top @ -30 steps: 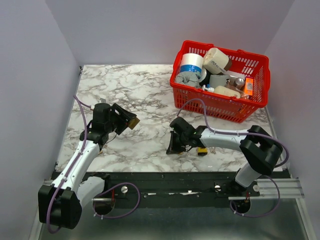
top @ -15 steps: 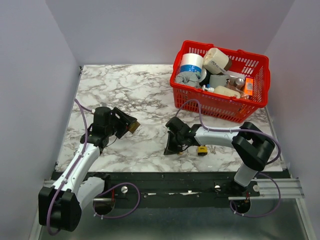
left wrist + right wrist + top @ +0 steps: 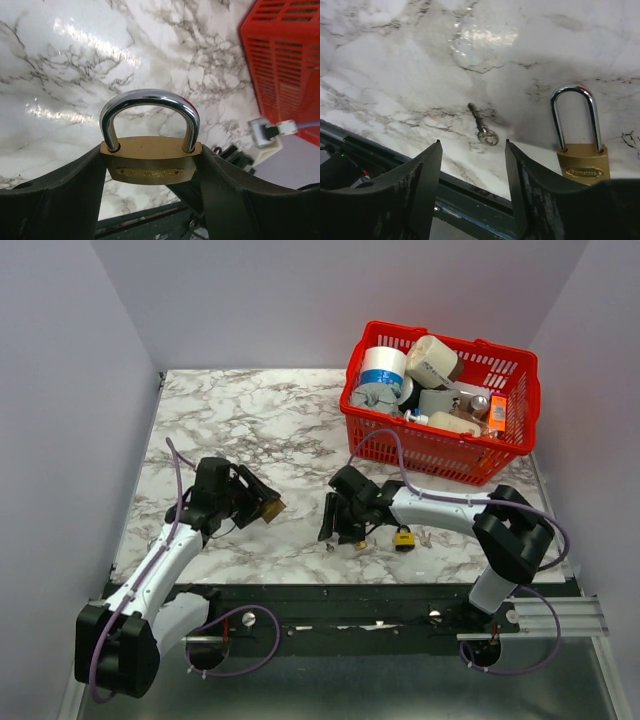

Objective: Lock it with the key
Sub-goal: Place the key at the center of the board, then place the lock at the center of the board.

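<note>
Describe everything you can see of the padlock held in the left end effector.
The padlock has a squat brass-coloured body with a stamped, unreadable mark on its face. Its short, polished silver shackle has both legs seated in the body, so it looks closed. It stands upright in the left wrist view, pinched by its two side edges between the dark fingers of the left end effector, over the marble table. No keyhole shows.

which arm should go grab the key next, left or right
Right. The right gripper hangs open over the key, which lies on the marble table beside a long-shackle padlock. The left gripper is shut on the brass padlock, away from the key.
</note>
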